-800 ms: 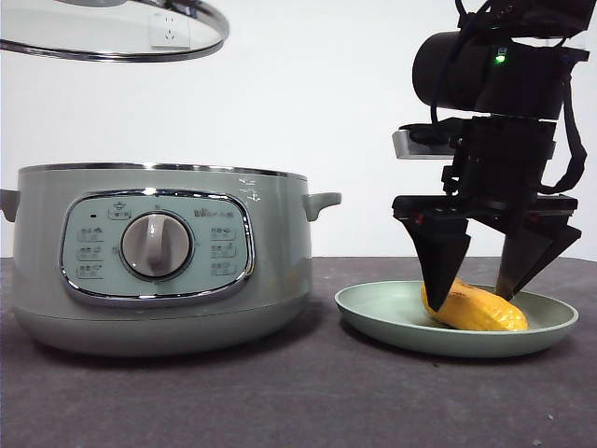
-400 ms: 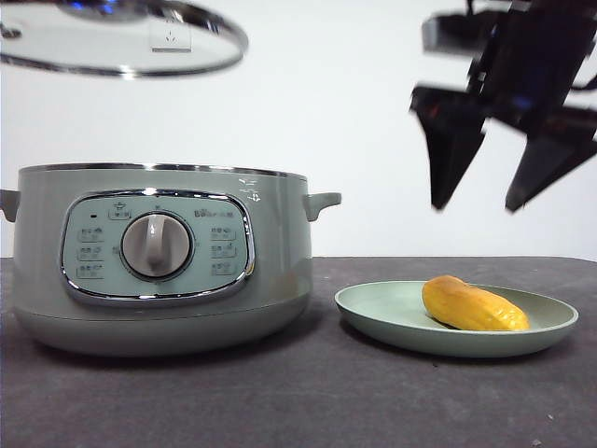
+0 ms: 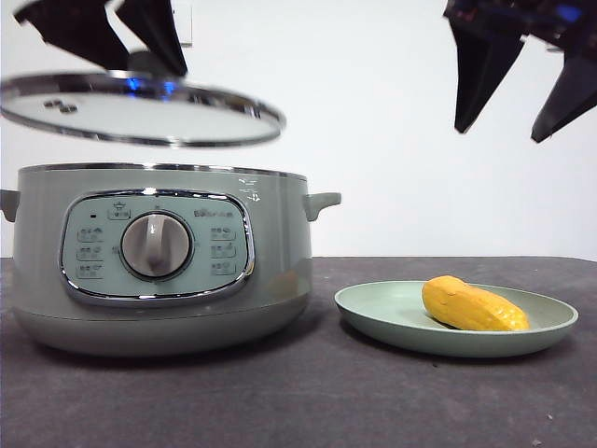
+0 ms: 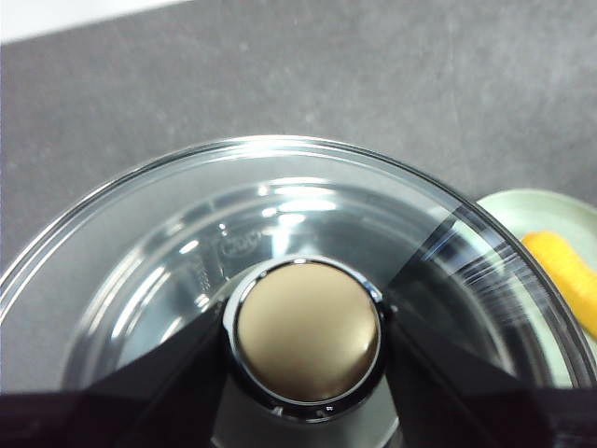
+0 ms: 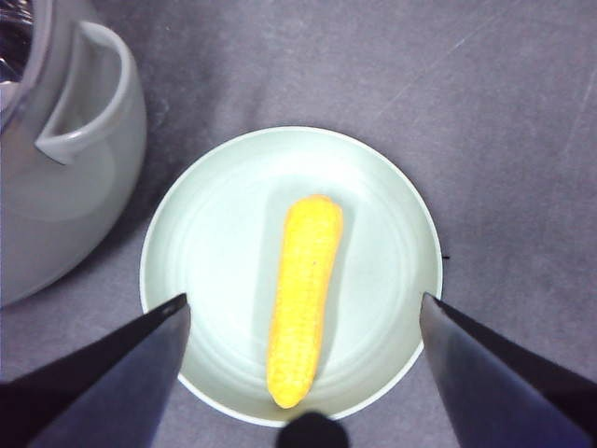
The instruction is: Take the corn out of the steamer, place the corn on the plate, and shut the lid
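Observation:
The yellow corn (image 3: pixel 474 305) (image 5: pixel 304 294) lies on the pale green plate (image 3: pixel 392 317) (image 5: pixel 205 224), to the right of the grey-green steamer (image 3: pixel 159 257) (image 5: pixel 65 159). High above the plate hangs my right gripper (image 3: pixel 522 89) (image 5: pixel 303 322), open and holding nothing. The glass lid (image 3: pixel 140 110) (image 4: pixel 168 271) floats slightly tilted just above the steamer's rim. My left gripper (image 3: pixel 107 33) (image 4: pixel 306 331) is shut on the lid's knob (image 4: pixel 306 336). The corn (image 4: pixel 564 275) and the plate (image 4: pixel 522 210) also show past the lid's edge in the left wrist view.
A dark grey tabletop (image 3: pixel 308 392) carries the steamer and plate. The steamer's side handle (image 3: pixel 322 201) (image 5: pixel 79 93) points toward the plate. A white wall stands behind.
The lid has come down and to the right toward the steamer, with the left gripper now in view on it. The right gripper left the corn and rose well above the plate.

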Motion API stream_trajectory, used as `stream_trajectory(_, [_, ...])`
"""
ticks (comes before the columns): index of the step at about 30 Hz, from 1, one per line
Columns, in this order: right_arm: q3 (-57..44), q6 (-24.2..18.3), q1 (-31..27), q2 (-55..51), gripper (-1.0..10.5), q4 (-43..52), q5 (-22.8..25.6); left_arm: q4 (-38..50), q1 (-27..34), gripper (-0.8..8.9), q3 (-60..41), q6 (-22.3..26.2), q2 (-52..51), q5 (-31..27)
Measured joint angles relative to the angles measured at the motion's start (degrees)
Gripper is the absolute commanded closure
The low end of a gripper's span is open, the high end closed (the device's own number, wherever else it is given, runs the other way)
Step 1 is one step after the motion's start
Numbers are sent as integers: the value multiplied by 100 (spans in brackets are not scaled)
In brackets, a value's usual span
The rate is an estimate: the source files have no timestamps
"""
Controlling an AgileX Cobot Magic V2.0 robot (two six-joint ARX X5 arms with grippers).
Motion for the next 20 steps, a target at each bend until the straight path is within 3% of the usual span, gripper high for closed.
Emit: stream_trajectory(20, [0, 15, -160, -92, 537, -151, 0, -39, -120, 820, 87, -96, 767, 107])
